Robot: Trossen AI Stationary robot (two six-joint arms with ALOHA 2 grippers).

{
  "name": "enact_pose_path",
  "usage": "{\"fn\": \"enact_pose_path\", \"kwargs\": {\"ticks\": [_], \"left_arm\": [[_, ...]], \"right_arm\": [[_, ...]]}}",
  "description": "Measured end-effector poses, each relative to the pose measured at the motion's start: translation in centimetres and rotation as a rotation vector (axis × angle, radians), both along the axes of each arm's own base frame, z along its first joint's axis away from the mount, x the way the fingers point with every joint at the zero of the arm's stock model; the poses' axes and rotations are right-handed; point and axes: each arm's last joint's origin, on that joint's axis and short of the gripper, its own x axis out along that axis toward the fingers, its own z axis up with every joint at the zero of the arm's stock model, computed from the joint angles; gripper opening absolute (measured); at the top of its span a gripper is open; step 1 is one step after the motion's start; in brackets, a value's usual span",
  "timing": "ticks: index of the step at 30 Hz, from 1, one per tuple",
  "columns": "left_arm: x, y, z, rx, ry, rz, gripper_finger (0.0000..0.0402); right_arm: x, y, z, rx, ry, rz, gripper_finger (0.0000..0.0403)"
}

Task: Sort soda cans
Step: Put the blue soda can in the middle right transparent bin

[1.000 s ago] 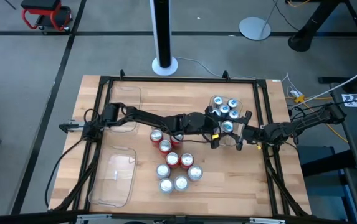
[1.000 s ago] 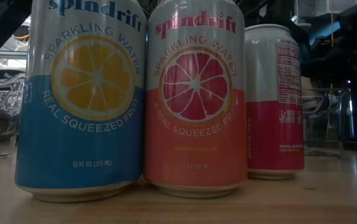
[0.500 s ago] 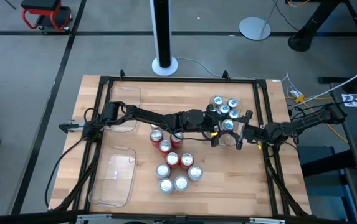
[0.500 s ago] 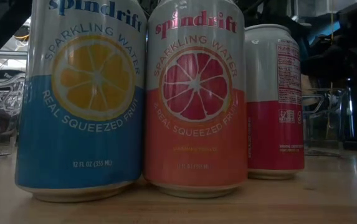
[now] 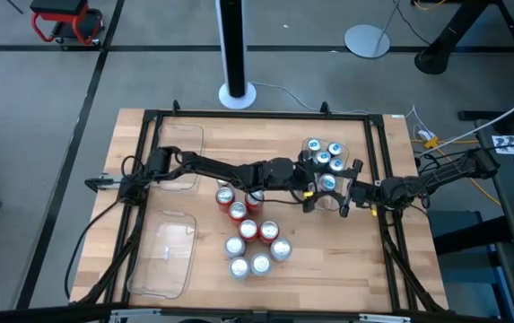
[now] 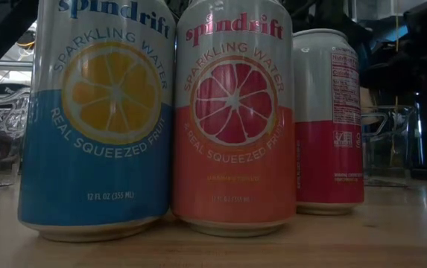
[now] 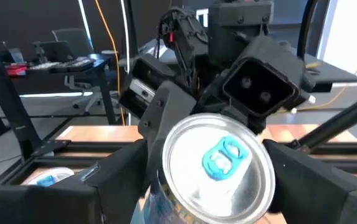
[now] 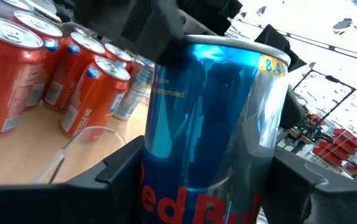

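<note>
In the clear tray, blue soda cans stand.

Overhead on my whole table; low lens against cans; both my wrists sharing one blue can.

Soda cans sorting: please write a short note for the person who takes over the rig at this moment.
Left gripper: over the table's right middle, part open around a blue can.
Right gripper: at the same can, fingers on both sides of it; whether they press it is not clear.
Done: a group of blue cans stands in the clear tray at the far right.
Left: the held can is at the tray's near edge and must go in. Red cans and silver-topped cans are still loose at table centre. Two clear trays on the left hold nothing.
</note>
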Motion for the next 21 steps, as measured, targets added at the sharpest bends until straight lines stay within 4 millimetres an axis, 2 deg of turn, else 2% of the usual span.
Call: {"fn": "enact_pose_path", "kwargs": {"ticks": [5, 17, 21], "left_arm": [[-0.02, 0.01, -0.12, 0.025, 0.02, 0.001, 0.0294], [0.0, -0.02, 0.19, 0.03, -0.012, 0.004, 0.0233], [0.0, -0.02, 0.22, 0.03, -0.015, 0.004, 0.0233]], "right_arm": [[-0.01, 0.0, 0.26, -0.003, -0.024, 0.001, 0.0246], [-0.02, -0.02, 0.32, 0.004, -0.031, -0.004, 0.0246], [-0.02, -0.02, 0.29, 0.002, -0.028, -0.004, 0.0246]]}}
